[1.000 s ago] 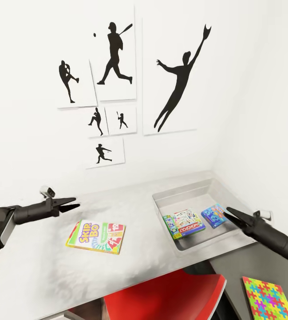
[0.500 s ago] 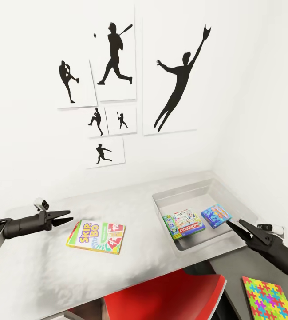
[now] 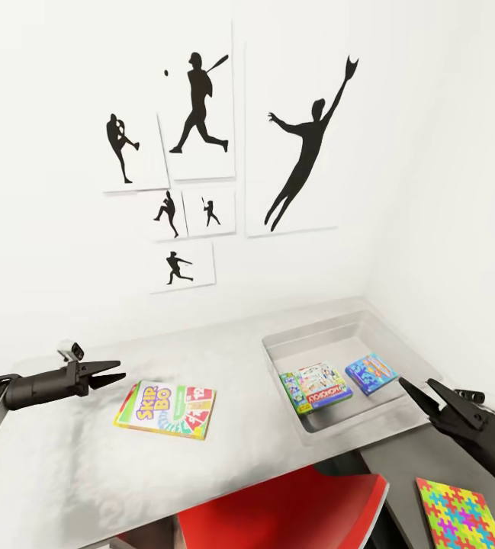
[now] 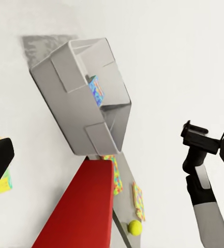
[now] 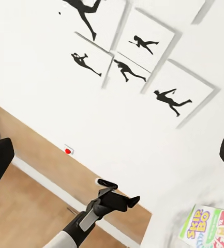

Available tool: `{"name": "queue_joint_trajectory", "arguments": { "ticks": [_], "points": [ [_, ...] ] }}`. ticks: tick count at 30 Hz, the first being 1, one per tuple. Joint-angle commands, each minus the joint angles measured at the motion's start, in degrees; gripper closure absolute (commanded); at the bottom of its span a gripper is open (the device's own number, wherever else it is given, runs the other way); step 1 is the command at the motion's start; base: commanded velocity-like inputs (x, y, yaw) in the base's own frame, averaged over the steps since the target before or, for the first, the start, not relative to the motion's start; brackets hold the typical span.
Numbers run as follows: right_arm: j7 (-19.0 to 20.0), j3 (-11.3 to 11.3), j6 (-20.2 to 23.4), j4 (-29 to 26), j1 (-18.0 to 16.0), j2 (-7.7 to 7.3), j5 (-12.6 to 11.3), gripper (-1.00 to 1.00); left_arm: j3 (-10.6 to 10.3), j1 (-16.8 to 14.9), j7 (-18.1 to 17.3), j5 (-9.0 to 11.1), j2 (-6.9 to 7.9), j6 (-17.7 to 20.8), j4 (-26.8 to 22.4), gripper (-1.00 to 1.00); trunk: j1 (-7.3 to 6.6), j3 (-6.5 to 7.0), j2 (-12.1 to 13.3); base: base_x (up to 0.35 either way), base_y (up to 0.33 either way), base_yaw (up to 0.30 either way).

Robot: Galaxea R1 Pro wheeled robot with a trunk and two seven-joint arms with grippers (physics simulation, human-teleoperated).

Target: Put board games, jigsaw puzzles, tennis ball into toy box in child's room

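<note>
Left end effector [image 3: 117, 371]: at 9 o'clock in the head view, above the tabletop [image 3: 79, 457]; fingers slightly spread, holding nothing.
Skip-Bo game box [image 3: 166, 409]: flat on the tabletop at 7 o'clock, just right of the left end effector, apart from it; also seen in the right wrist view [image 5: 210, 228].
Silhouette pictures [image 3: 201, 152]: 6 sheets on the white wall at 12 o'clock.
Red chair [image 3: 285, 511]: at 6 o'clock, under the tabletop's near edge.
Toy box [image 3: 278, 358]: light grey bin on the tabletop at 4 o'clock, by the wall corner.
Box contents: white game box with green edge [image 3: 316, 386] and small blue game box [image 3: 371, 373], side by side on the bin floor.
Right end effector [image 3: 419, 393]: at 4 o'clock, just beyond the toy box's right rim; fingers spread, empty.
Jigsaw puzzle [image 3: 459, 515]: flat at 5 o'clock, on a lower dark grey surface [image 3: 400, 473].
Tennis ball [image 4: 135, 227]: yellow, in the left wrist view, beside a puzzle sheet [image 4: 138, 201] to the right of the chair's edge.
</note>
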Motion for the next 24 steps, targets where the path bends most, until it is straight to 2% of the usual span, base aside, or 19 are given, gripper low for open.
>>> {"name": "queue_joint_trajectory", "arguments": {
  "ticks": [1, 5, 14, 24],
  "points": [
    [0.2, -0.3, 0.3, 0.0, 0.0, 0.05, -0.1, -1.00, 0.0, 0.0, -0.2, 0.0, 0.04, 0.6, 0.0, -1.00, 0.04, -0.02, -0.1, 0.000, 0.000, 0.000],
    [0.7, -1.4, 0.1, 0.0, 0.0, 0.27, -0.1, -1.00, 0.0, 0.0, -0.2, 0.0, 0.15, 0.7, -0.1, -1.00, 0.04, 0.36, -0.1, 0.000, 0.000, 0.000],
    [0.8, -1.7, -0.1, 0.0, 0.0, 0.91, 0.1, -1.00, 0.0, 0.0, -0.2, -0.1, 0.21, 0.7, -0.1, -1.00, 0.04, 0.98, -0.1, -0.002, 0.000, 0.000],
    [0.7, -1.8, -0.2, 0.0, 0.0, 1.17, 0.4, -1.00, 0.0, 0.0, -0.2, -0.1, 0.21, 0.7, -0.1, -1.00, 0.04, 1.06, -0.1, -0.172, 0.000, 0.000]
  ]
}}
